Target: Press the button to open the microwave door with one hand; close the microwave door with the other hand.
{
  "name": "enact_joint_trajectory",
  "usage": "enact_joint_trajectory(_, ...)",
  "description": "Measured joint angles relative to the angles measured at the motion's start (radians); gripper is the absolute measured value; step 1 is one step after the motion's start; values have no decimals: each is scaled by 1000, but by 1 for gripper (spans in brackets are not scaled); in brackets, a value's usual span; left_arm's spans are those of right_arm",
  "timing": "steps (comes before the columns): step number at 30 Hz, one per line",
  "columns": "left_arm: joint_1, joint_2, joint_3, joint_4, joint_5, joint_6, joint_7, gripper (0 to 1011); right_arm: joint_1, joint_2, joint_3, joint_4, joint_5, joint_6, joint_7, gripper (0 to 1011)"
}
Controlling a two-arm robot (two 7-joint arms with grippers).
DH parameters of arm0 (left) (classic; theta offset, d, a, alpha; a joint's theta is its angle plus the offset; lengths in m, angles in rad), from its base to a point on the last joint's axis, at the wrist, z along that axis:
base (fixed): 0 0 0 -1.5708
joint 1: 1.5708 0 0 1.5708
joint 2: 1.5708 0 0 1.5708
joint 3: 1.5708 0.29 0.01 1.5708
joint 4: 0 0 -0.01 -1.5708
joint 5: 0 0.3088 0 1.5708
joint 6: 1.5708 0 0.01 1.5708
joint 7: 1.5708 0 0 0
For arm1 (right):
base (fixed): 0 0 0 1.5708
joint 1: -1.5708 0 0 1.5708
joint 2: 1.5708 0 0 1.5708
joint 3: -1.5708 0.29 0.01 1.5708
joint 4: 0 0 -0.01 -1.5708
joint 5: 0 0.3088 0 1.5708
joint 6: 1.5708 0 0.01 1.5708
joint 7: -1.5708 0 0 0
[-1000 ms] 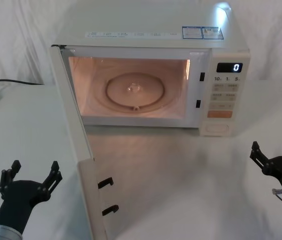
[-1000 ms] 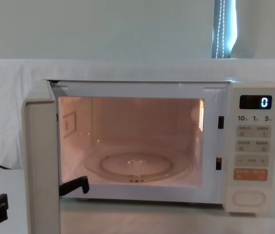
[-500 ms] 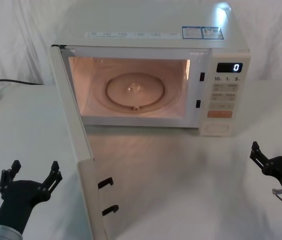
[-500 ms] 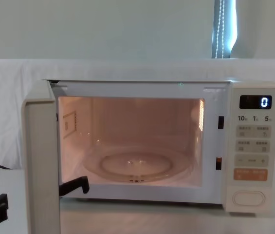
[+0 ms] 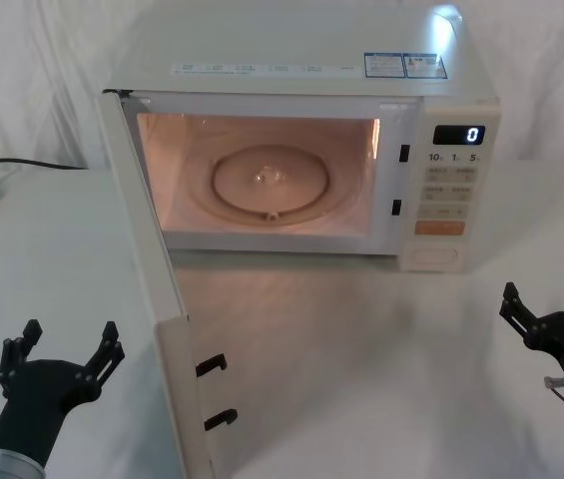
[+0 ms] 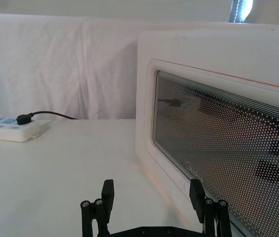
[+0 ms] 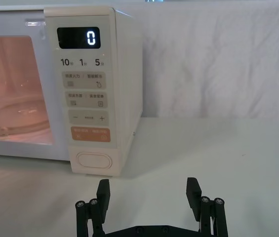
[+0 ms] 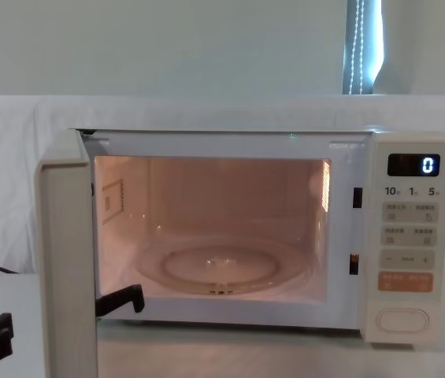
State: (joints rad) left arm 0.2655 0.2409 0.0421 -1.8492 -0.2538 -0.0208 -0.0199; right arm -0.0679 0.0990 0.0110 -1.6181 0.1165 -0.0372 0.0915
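The cream microwave (image 5: 301, 60) stands at the back of the table with its lit cavity and glass turntable (image 5: 270, 180) showing. The microwave door (image 5: 147, 259) is swung wide open toward me on its left hinge; its dotted window (image 6: 218, 148) faces my left wrist camera. The button (image 5: 433, 256) sits at the bottom of the control panel, under the orange key, and is also seen as button (image 7: 95, 160). My left gripper (image 5: 70, 339) hovers open to the left of the door's outer face. My right gripper (image 5: 545, 299) hovers open at the front right, apart from the panel.
A white power strip (image 6: 8, 129) with a black plug and cable (image 5: 22, 163) lies at the far left of the table. White cloth hangs behind the oven. Two black latch hooks (image 5: 214, 364) stick out of the door's free edge.
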Motion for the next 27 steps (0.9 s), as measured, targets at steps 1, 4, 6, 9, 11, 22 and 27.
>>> enact_joint_trajectory(1, 0, 0, 0, 0, 0, 0, 0, 1001, 0, 0, 0, 0, 0, 0, 0, 1002)
enact_joint_trajectory(4, 0, 0, 0, 0, 0, 0, 0, 1001, 0, 0, 0, 0, 0, 0, 0, 1002)
enact_joint_trajectory(6, 0, 0, 0, 0, 0, 0, 0, 981, 0, 0, 0, 0, 0, 0, 0, 1002)
enact_joint_trajectory(9, 0, 0, 0, 0, 0, 0, 0, 926, 0, 0, 0, 0, 0, 0, 0, 1002)
enact_joint_trajectory(11, 0, 0, 0, 0, 0, 0, 0, 872, 0, 0, 0, 0, 0, 0, 0, 1002)
enact_joint_trajectory(22, 0, 0, 0, 0, 0, 0, 0, 550, 0, 0, 0, 0, 0, 0, 0, 1002)
enact_joint_trajectory(27, 0, 0, 0, 0, 0, 0, 0, 361, 0, 0, 0, 0, 0, 0, 0, 1002)
